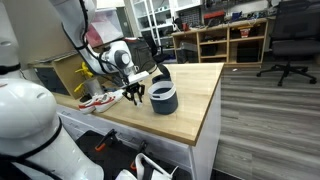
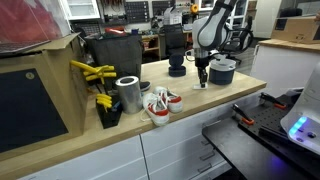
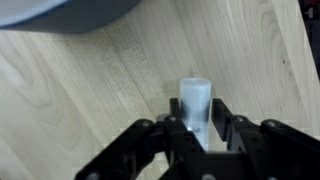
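Release stage: my gripper (image 3: 196,128), opening around the cup lying on its side at the counter (image 3: 80,90) near the bowl (image 1: 164,98); a lift would call for a firm, level hold.

The gripper (image 3: 198,130) hides the base of the white cup (image 3: 195,95).

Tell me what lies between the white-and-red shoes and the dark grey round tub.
The black gripper stands there, around a small pale cylinder; both exterior views show the gripper.

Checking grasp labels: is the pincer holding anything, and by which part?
No, the pincer is opening around a small white cylinder; its far end sticks out past the fingertips.
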### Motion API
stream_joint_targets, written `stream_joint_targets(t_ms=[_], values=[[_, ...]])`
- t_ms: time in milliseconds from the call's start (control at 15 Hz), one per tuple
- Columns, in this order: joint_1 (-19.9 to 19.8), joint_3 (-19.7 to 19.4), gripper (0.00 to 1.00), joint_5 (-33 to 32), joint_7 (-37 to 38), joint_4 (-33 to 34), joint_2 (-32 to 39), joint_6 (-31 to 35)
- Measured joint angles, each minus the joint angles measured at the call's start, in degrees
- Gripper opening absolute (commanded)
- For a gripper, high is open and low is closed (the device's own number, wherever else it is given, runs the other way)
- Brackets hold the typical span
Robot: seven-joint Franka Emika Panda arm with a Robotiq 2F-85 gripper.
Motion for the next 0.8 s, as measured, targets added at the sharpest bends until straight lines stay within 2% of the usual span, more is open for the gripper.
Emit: stream_joint_targets(t_ms=[267, 600, 800], values=[[-2.4, 0.0, 0.99, 0.3, -0.8, 0.2, -1.5, -1.3], [-6.9, -0.2, 1.00, 8.2, -12.0, 1.8, -9.1, -11.2], [-7.6, -2.2, 1.00, 12.3, -17.3, 4.3, -13.7, -18.6]])
